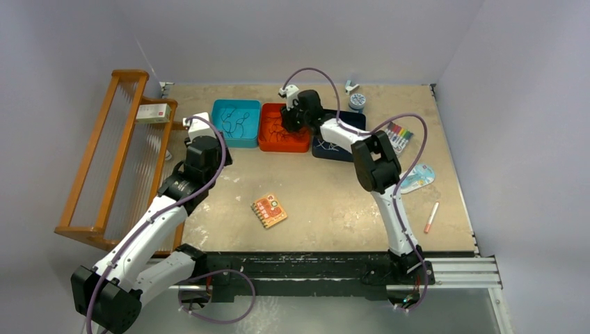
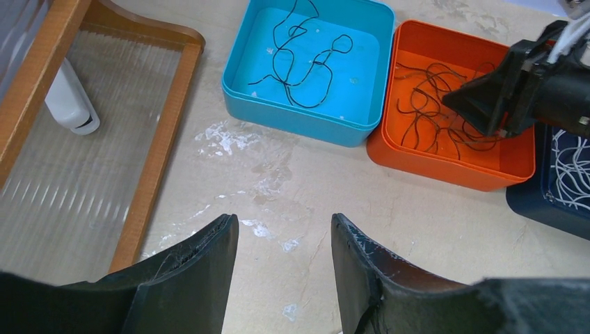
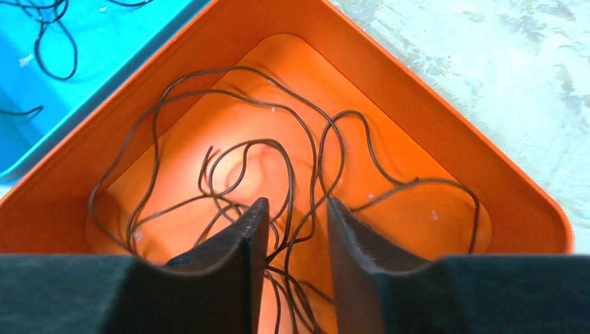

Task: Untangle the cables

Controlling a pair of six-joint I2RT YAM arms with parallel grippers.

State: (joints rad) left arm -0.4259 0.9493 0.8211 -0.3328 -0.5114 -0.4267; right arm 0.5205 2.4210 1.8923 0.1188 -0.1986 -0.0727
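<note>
- One small orange spiral notebook lies on the counter (image 2: 292,181), nearer the arm bases than the left pincer (image 2: 282,226) and off to its right.
- The left pincer hangs over bare counter. Its two jaws are spread wide with nothing between them.
- One wooden rack (image 2: 170,132) runs along that pincer's left.
- Ahead of it three trays stand side by side in a row: one blue tray (image 2: 299,122), one orange tray (image 3: 445,146) and one navy tray (image 2: 536,205).
- Loose black cables (image 2: 306,106) lie looped in the blue tray, straight ahead of the left pincer. I cannot tell how many strands there are.
- The right pincer (image 3: 297,209) is down inside the orange tray with its jaws narrowly parted. Strands of the black tangle (image 3: 289,167) cross the gap, unpinched.
- The rest of the tangle spreads ahead of that pincer and to both of its sides.
- White cables (image 2: 574,163) coil in the navy tray, to the right pincer's right.
</note>
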